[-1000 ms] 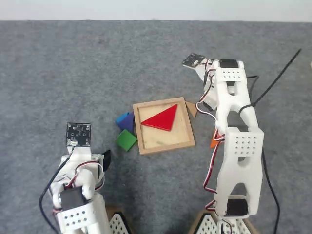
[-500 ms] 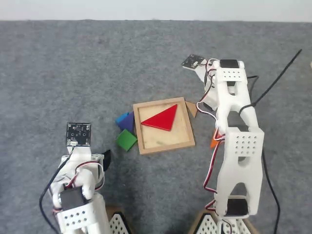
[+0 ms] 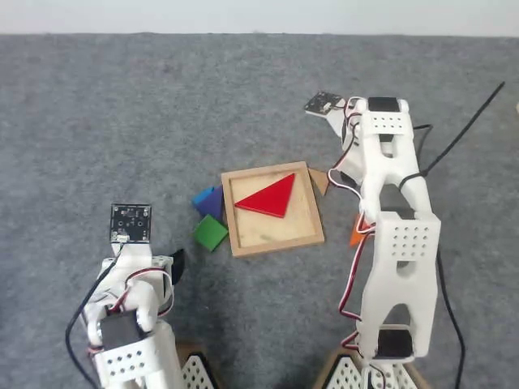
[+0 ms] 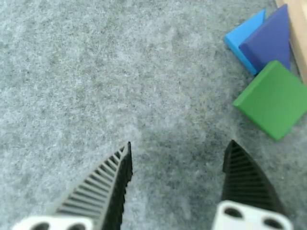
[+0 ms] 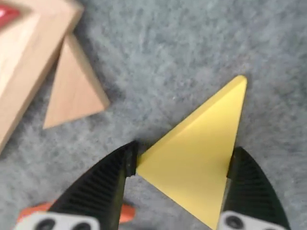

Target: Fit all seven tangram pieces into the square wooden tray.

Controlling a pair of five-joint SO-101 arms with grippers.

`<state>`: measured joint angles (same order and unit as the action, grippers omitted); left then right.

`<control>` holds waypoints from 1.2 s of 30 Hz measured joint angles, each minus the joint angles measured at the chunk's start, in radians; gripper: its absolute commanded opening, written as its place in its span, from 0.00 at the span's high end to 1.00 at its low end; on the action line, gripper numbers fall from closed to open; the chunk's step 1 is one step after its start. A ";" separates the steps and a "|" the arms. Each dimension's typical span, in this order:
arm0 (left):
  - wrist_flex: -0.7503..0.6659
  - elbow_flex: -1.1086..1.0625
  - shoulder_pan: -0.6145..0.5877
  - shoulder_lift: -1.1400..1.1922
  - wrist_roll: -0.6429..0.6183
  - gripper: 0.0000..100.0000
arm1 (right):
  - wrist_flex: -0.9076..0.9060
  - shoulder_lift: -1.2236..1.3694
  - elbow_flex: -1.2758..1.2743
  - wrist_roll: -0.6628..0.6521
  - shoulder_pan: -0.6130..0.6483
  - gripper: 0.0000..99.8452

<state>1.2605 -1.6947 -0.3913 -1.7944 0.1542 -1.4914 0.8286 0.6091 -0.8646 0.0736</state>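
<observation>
The square wooden tray point(image 3: 276, 240) lies mid-table with a red triangle point(image 3: 268, 197) inside. Off its left side are a blue piece point(image 3: 201, 197), a purple triangle point(image 3: 214, 203) and a green square point(image 3: 210, 232). A wooden triangle point(image 3: 318, 180) and an orange piece point(image 3: 355, 237) lie off its right side. My right gripper point(image 5: 182, 155) is shut on a yellow triangle point(image 5: 206, 124), one finger against each side, just beyond the wooden triangle point(image 5: 72, 84). My left gripper point(image 4: 177, 153) is open over bare carpet, short of the green square point(image 4: 273, 98).
Grey carpet covers the table, with wide free room at the far side and to the left. The right arm's white links point(image 3: 397, 243) stretch along the tray's right side. A black cable point(image 3: 462, 121) trails off at the right.
The right arm's wrist has shifted slightly nearer and to the right. The left arm and the loose pieces have kept still.
</observation>
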 measured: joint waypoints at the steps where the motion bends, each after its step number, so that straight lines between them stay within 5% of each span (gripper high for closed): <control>1: 0.000 0.000 0.000 0.000 0.000 0.70 | -0.015 -0.015 -0.002 0.000 0.000 0.75; 9: 0.000 0.000 0.000 0.000 0.000 0.70 | -0.126 -0.187 -0.002 -0.029 0.035 0.75; 22: 0.000 0.000 0.000 0.000 0.000 0.70 | -0.252 -0.287 -0.005 -0.152 0.339 0.75; 36: 0.000 0.000 0.000 0.000 0.000 0.70 | -0.094 -0.183 -0.115 0.098 0.502 0.75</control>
<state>1.2605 -1.6947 -0.3913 -1.7944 0.1542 -1.5850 0.6460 0.4941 -0.7664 0.5754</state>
